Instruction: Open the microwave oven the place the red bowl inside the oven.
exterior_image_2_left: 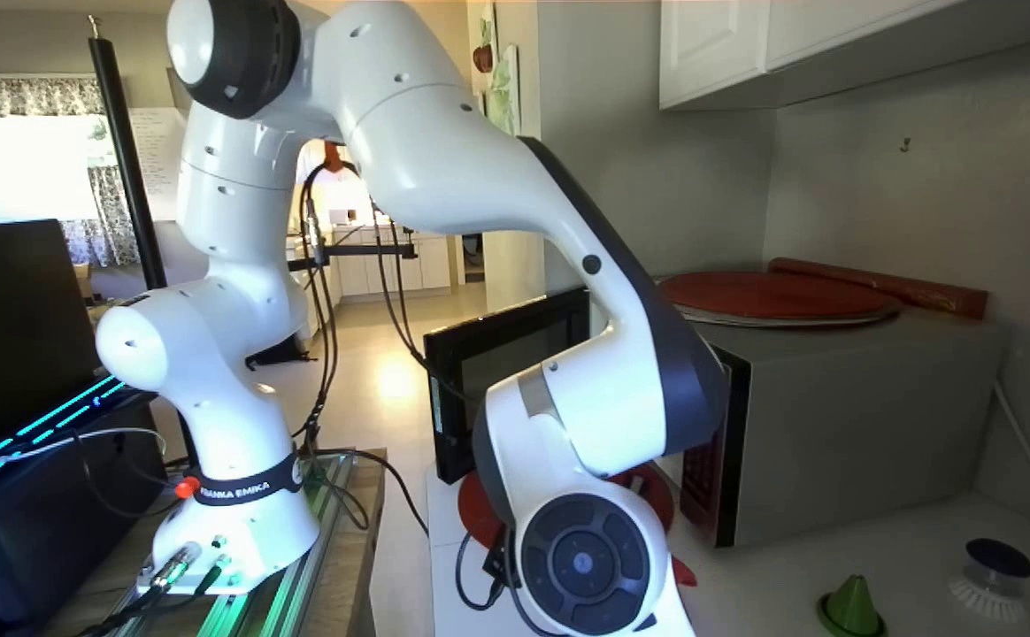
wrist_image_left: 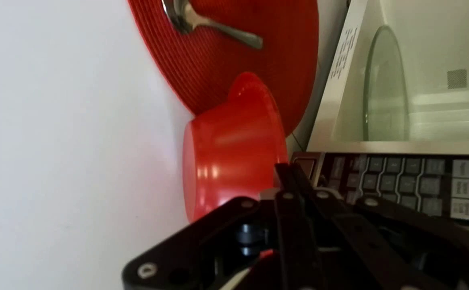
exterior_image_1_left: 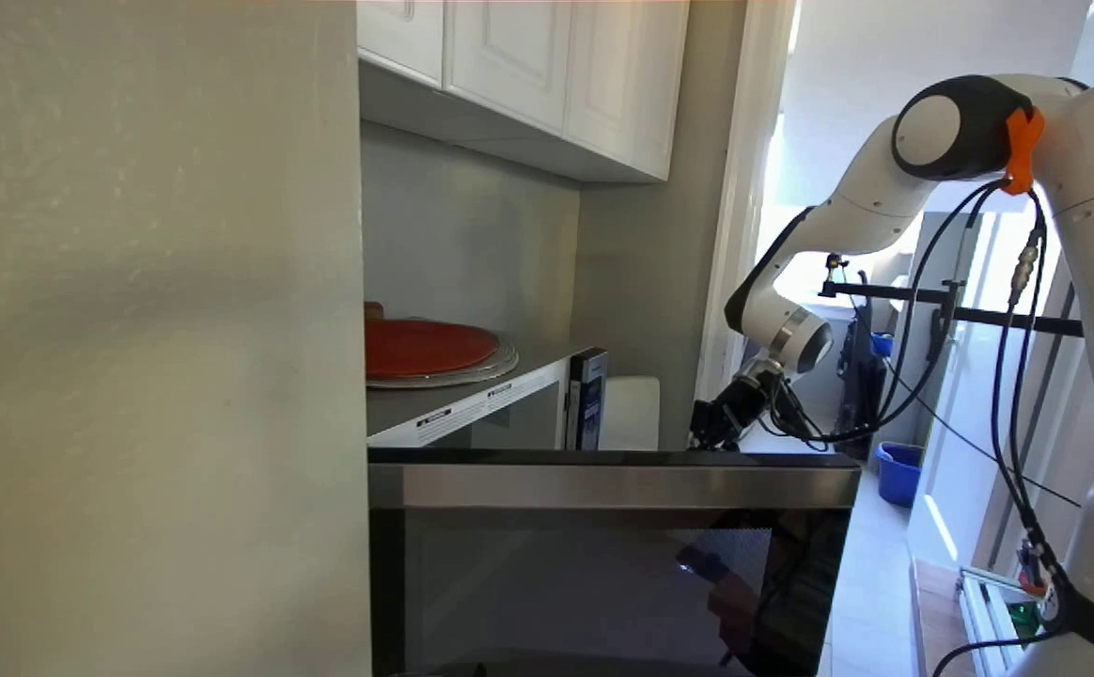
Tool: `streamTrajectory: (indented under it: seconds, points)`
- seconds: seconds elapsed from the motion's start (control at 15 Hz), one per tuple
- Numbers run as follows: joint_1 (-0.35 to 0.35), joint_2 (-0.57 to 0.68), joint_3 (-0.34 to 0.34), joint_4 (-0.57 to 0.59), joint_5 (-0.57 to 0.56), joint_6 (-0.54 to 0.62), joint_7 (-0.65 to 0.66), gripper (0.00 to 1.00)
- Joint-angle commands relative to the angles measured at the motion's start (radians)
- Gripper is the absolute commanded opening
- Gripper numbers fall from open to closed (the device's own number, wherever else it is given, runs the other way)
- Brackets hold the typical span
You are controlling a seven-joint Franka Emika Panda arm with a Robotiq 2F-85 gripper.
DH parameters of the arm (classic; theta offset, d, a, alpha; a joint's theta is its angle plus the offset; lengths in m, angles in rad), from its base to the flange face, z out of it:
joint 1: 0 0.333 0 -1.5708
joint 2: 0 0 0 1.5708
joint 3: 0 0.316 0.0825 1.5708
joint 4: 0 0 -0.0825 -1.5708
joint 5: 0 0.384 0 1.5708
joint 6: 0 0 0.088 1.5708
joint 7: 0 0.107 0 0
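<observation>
Red bowl point(wrist_image_left: 234, 149) is near the open microwave oven point(exterior_image_2_left: 860, 433), its lip apparently pinched in my pressed-together jaws, and so slight a bite could let it tip if I hurry.

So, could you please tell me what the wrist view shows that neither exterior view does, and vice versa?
Only the wrist view: the glass turntable inside the microwave oven, and the gripper closed at the rim of the red bowl.

Only the exterior views: the white wall cabinets, the round red mat on top of the microwave oven, and the white robot arm.

Shared: the microwave oven and its control panel; the gripper also appears, smaller, in an exterior view.
</observation>
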Motion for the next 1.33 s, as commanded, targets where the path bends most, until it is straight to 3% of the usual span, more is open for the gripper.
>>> streamTrajectory:
  seconds: [0.0,0.53,1.0,1.27]
  points:
    - [-0.038,-0.075,-0.040,-0.054,-0.109,-0.140,-0.026,0.00]
    - [-0.018,-0.132,-0.037,-0.048,-0.149,-0.296,-0.046,0.00]
    - [0.083,-0.172,0.046,-0.054,-0.064,-0.278,-0.041,0.00]
    - [0.158,-0.180,0.106,-0.055,0.053,-0.243,-0.047,0.00]
